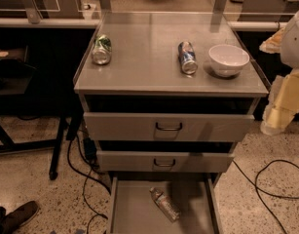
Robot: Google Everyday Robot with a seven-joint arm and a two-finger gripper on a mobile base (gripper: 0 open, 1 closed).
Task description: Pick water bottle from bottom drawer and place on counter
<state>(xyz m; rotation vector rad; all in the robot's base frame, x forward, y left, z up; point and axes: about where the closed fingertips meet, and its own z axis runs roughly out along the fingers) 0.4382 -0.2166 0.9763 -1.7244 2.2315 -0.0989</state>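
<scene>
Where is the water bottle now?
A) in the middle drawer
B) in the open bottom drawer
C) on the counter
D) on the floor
B: the water bottle lies on its side in the bottom drawer; the gripper is off at the picture's right edge, away from it.

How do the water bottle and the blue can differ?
The clear plastic water bottle lies in the grey bottom drawer; the blue metal can, on the grey counter. The bottle is see-through, the can opaque. Both lie on their sides. The claw hangs at right.
</scene>
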